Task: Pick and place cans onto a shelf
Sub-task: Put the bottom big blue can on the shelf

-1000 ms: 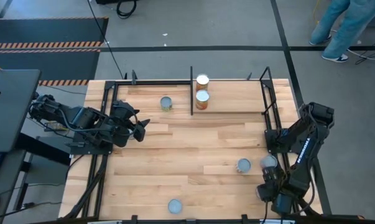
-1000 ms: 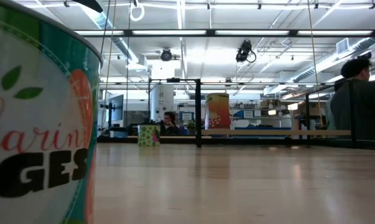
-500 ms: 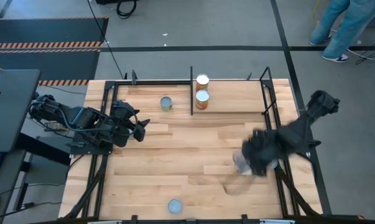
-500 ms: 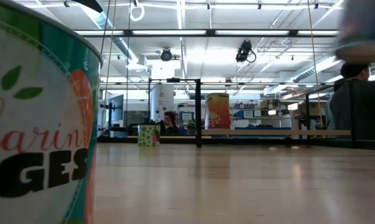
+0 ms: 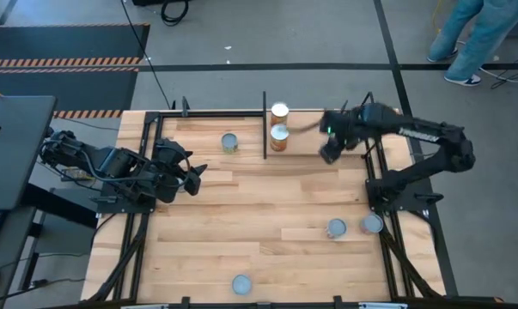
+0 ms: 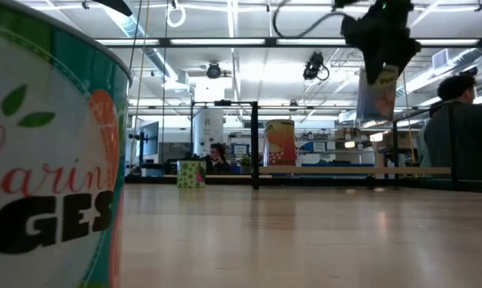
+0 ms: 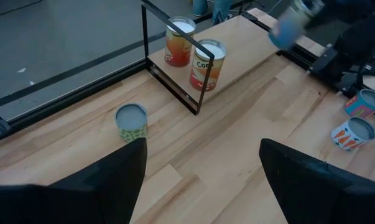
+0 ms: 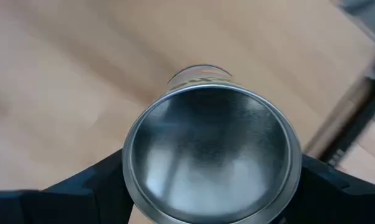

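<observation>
My right gripper [image 5: 329,148] is shut on a can [image 6: 378,90] high above the shelf's wooden board [image 5: 190,133], right of the black divider post [image 5: 265,129]. The can's silvery end [image 8: 212,163] faces the right wrist camera. Two orange cans [image 5: 279,134] [image 5: 280,110] stand on the board by the divider, and a green can [image 5: 230,142] stands left of it. My left gripper [image 5: 188,177] is open and empty at the table's left side. My right gripper pinches the can between its two fingers [image 8: 97,186], one on each side of the can's wall near its upper end [image 6: 380,70]. The fingers come from above, pointing down. The can hangs below them, roughly upright and lifted clear of board and table.
Two cans [image 5: 336,227] [image 5: 372,224] stand near the table's right edge, and one [image 5: 241,284] stands at the near edge, filling the left of the low view [image 6: 49,160]. Black shelf posts [image 5: 368,129] stand by the held can. A person [image 5: 473,39] stands beyond the table.
My right gripper has swung from the table's near right corner past the two cans at the right, risen, and gone to the far edge over the shelf board. It stays shut on the can, which travels with it, lifted clear.
</observation>
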